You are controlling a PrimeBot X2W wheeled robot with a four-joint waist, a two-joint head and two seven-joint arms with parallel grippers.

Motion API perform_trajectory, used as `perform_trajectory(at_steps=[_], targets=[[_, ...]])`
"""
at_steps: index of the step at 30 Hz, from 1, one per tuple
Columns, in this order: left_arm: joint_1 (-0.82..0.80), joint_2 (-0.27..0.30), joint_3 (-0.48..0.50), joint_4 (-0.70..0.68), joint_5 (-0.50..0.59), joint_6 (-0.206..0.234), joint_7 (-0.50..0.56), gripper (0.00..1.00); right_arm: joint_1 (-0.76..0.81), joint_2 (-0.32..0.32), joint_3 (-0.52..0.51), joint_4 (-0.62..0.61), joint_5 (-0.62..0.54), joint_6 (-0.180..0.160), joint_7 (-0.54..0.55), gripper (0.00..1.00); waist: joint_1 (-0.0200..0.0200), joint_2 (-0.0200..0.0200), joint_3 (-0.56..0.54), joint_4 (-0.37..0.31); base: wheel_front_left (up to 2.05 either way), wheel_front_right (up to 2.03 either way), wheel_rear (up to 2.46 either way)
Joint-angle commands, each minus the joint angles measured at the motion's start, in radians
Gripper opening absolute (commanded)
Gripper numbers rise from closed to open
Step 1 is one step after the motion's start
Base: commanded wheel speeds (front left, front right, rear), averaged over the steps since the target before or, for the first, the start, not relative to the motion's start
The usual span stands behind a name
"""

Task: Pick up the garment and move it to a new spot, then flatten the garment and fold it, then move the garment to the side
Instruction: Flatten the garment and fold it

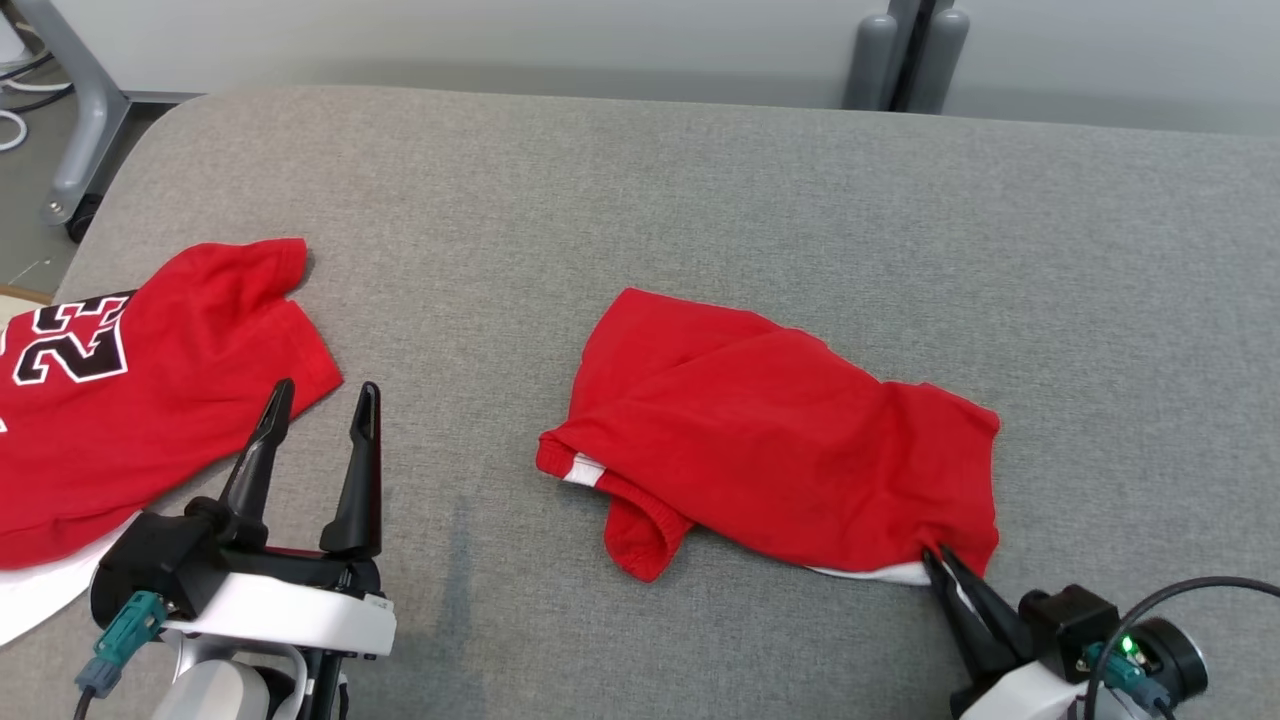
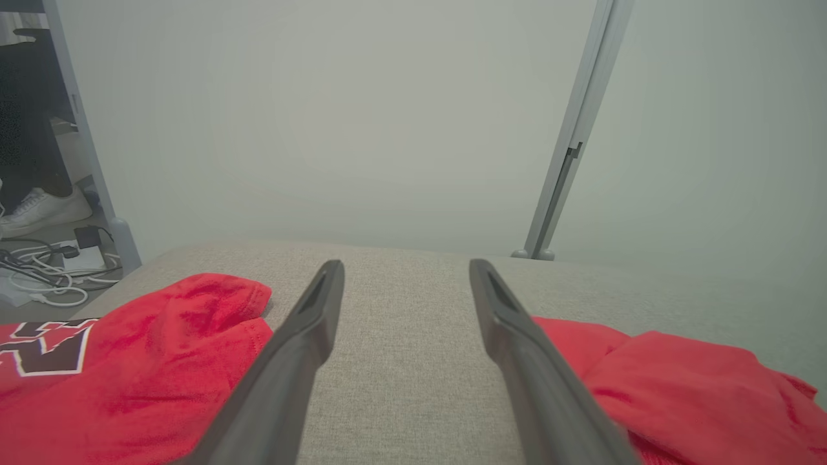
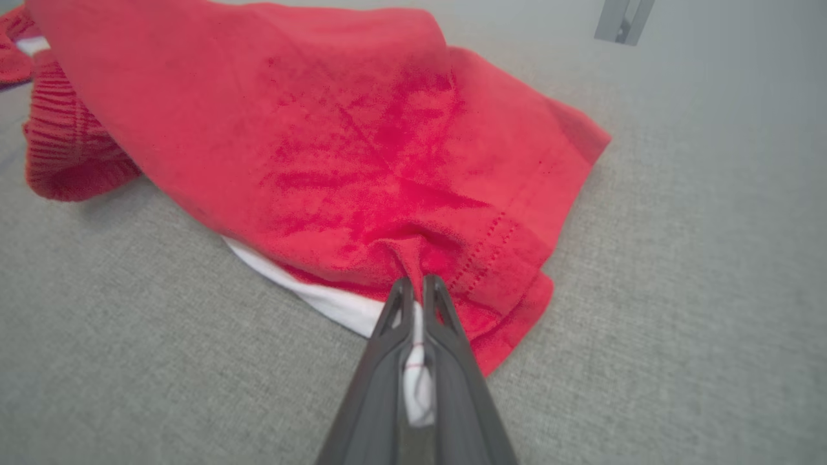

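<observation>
Red garment (image 1: 780,440) lies crumpled on your grey surface (image 1: 640,200); your right claw (image 1: 941,556) pinches its near hem, your left claw (image 1: 325,388) stands spread, apart.

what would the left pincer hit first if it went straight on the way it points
Likely the white partition behind the table: the left pincer points over the gap between the numbered jersey and the red garment, touching neither. Depth is unclear beyond that.

Soft matt red cloth garment (image 1: 780,450) on rough, woven grey fabric tabletop (image 1: 700,200)
</observation>
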Motion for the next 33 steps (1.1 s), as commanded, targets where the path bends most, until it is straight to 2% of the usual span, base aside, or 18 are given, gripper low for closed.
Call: perform_trajectory(at_steps=[1, 8, 14, 21, 33], targets=[[-0.010, 0.005, 0.007, 0.002, 0.003, -0.002, -0.001, 1.00, -0.017, -0.009, 0.002, -0.015, -0.003, 0.000, -0.013, 0.00, 0.0000, 0.0000, -0.002, -0.005, 0.00, 0.00, 0.00], [-0.009, 0.006, 0.028, 0.007, 0.016, -0.007, -0.001, 1.00, -0.048, -0.021, 0.019, -0.232, -0.004, 0.000, 0.004, 0.00, 0.0000, 0.0000, -0.006, -0.038, 0.00, 0.00, 0.00], [-0.012, 0.008, 0.031, 0.005, 0.021, -0.007, -0.001, 1.00, -0.095, -0.032, -0.019, -0.351, -0.010, 0.000, 0.033, 0.00, 0.0000, 0.0000, 0.003, -0.048, 0.00, 0.00, 0.00], [-0.043, 0.005, 0.018, 0.001, 0.024, -0.018, -0.001, 1.00, -0.194, -0.030, -0.073, -0.331, -0.011, 0.000, 0.032, 0.00, 0.0000, 0.0000, 0.053, -0.028, 0.00, 0.00, 0.00], [-0.117, -0.031, 0.003, 0.011, 0.039, -0.054, -0.001, 1.00, -0.383, -0.042, -0.107, -0.148, 0.018, 0.000, 0.016, 0.00, 0.0000, 0.0000, 0.174, 0.031, 0.00, 0.00, 0.00]])
